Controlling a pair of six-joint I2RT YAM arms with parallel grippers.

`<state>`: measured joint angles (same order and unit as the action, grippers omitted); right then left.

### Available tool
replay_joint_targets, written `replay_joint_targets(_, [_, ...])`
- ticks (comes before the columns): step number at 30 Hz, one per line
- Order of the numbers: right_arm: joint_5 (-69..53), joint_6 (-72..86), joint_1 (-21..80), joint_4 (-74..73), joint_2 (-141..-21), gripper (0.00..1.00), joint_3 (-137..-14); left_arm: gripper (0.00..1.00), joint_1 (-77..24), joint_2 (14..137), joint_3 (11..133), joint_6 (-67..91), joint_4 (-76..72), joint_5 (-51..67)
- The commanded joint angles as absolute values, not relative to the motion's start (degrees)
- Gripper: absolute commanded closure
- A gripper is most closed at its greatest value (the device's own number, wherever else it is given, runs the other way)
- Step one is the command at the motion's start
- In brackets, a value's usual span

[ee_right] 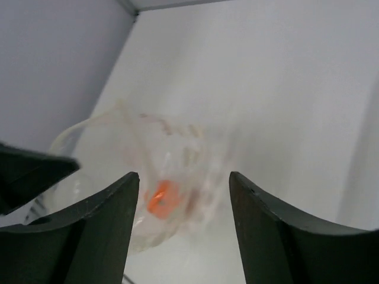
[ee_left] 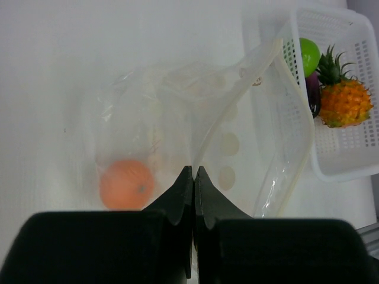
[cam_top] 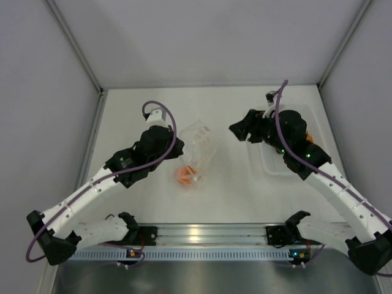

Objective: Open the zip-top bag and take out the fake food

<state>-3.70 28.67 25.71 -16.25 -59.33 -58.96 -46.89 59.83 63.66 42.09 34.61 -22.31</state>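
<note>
Pinching zip-top bag [ee_left: 177, 106]: left tool [ee_left: 193, 173]; small orange [ee_left: 126, 184] inside; right tool [ee_right: 183, 176] spread; pineapple [ee_left: 344, 102] in basket [ee_left: 340, 157].

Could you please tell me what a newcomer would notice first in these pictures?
The clear bag at mid-table draws the eye first, a lone orange inside it and the left gripper pinched shut on its film. To its right, a white basket holds a pineapple and a green ball. The right gripper hangs open, facing the bag.
</note>
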Motion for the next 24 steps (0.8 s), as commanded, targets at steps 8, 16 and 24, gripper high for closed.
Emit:
replay_joint_targets(8, [4.2, 30.8, 52.9, -16.2, -61.7, 0.50, -63.8, 1.00, -46.8, 62.3, 61.8, 53.3, 20.7, -19.3])
replay_joint_targets(16, [13.5, 31.2, 55.1, -14.8, -73.0, 0.50, -62.4, 1.00, -46.8, 61.7, 54.9, 59.7, 14.2, -18.8])
replay_joint_targets(24, [22.0, 30.4, 55.0, -18.8, -80.6, 0.50, -64.3, 1.00, -46.8, 59.4, 47.6, 59.9, 14.1, -20.6])
